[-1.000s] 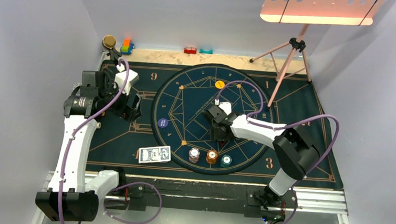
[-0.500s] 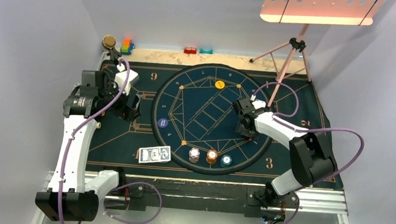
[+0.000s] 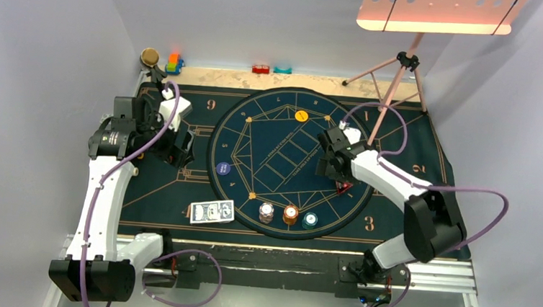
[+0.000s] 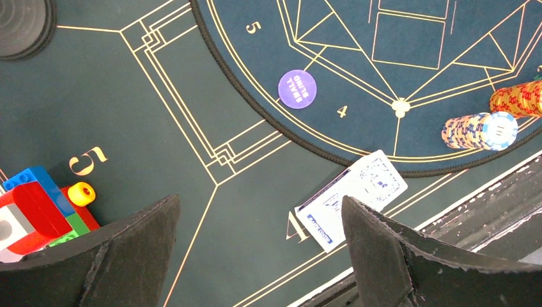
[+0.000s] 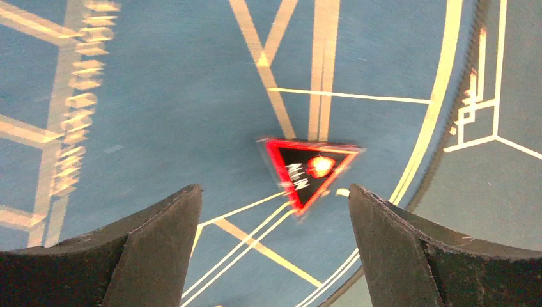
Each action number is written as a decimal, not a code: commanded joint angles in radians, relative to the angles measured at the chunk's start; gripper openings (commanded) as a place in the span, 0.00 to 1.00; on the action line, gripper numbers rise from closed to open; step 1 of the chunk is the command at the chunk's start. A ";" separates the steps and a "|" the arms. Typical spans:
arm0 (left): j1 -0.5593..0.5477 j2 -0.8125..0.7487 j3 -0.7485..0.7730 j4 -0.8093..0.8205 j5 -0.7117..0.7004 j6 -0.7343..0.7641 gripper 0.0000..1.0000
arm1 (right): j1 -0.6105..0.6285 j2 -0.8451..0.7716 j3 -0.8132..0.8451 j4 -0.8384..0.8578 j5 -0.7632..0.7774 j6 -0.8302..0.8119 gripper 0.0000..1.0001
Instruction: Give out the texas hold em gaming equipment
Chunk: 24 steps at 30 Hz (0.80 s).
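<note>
Right hand: fingers spread, nothing pinched. It is held over the right part of the round mat. A small triangular marker is seen on the mat below the gap: black face, red edge, an orange spot and pale lettering too blurred to read. In the top view the marker lies just inside the mat's right rim.

Left hand: fingers spread wide, empty, held over the left side of the tabletop. Toy blocks are seen next to its left finger.

Cards: a small pile, blue-white patterned back up, lying just off the mat's near-left rim.

Chips: three short stacks in a row at the mat's near rim, white, orange, teal. Striped edges are visible from the left wrist.

Blue disc: flat on the mat's left side, white print on it. Orange disc: flat near the mat's far rim.
</note>
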 commanded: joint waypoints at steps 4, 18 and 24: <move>0.005 0.007 0.007 -0.036 0.049 0.009 1.00 | 0.253 -0.128 0.242 -0.008 -0.045 -0.168 0.93; 0.005 -0.002 -0.026 0.000 0.019 -0.026 1.00 | 0.639 0.010 0.289 0.038 -0.249 -0.274 0.96; 0.005 -0.006 -0.023 0.003 0.019 -0.029 1.00 | 0.676 0.062 0.276 0.045 -0.240 -0.273 0.92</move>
